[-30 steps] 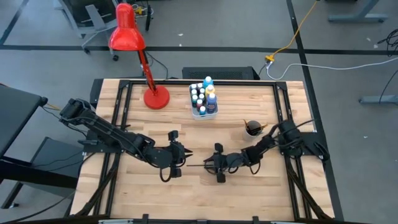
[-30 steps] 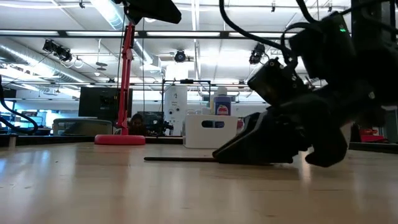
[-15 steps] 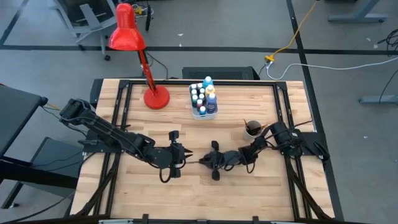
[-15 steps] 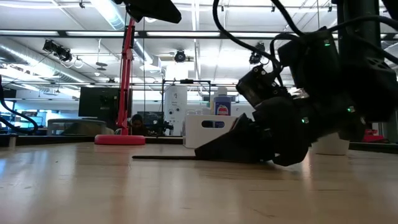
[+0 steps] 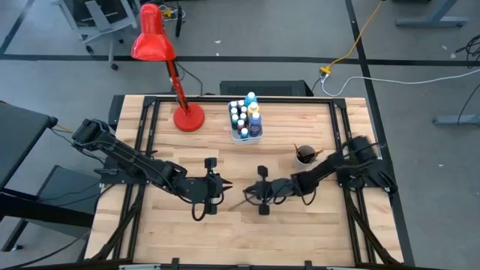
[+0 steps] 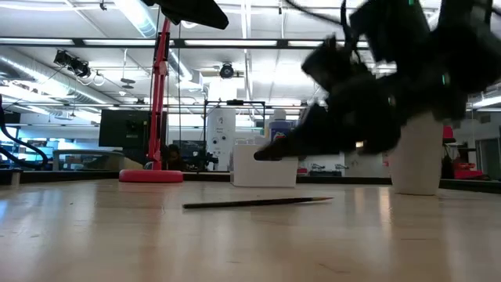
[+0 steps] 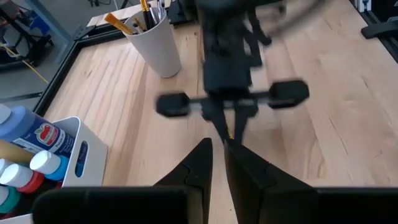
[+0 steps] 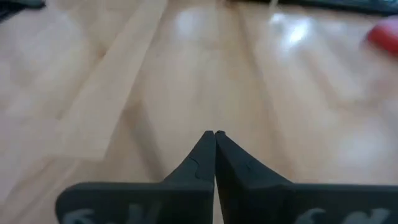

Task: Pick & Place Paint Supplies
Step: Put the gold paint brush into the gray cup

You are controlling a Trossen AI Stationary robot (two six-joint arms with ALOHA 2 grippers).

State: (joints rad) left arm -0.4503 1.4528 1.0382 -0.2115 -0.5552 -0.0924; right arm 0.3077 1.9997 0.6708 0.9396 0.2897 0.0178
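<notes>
A thin dark paintbrush (image 6: 254, 203) is seen lying flat on the bench (image 5: 300, 232), near its middle and a little toward the near edge, held by nothing. In the high view it shows as a short dark line (image 5: 238, 202) between the two grippers. The right gripper (image 5: 249, 197) is raised just above the brush, off the wood; in its own wrist view the jaws are pressed together to a point, with bare bench ahead and nothing between them. The left gripper (image 5: 223, 187) is held high above the brush's other end, facing the right one; its fingers (image 7: 205, 165) are drawn nearly together with only a narrow slit left, and nothing is gripped.

Farther back, toward the right edge, one white cup (image 6: 416, 157) is stood upright; several brushes (image 7: 144, 14) are held in it — three can be counted for certain, orange-brown and dark handled.

Toward the far edge, near its middle, one white rectangular tub (image 5: 245, 136) is filled with white-capped paint bottles (image 5: 243, 118); about eight caps are counted from above, with one taller blue bottle (image 5: 255, 115) among them — an exact count cannot be given. At the far edge left of the tub, one red desk lamp (image 5: 187, 118) is stood on its round base.
</notes>
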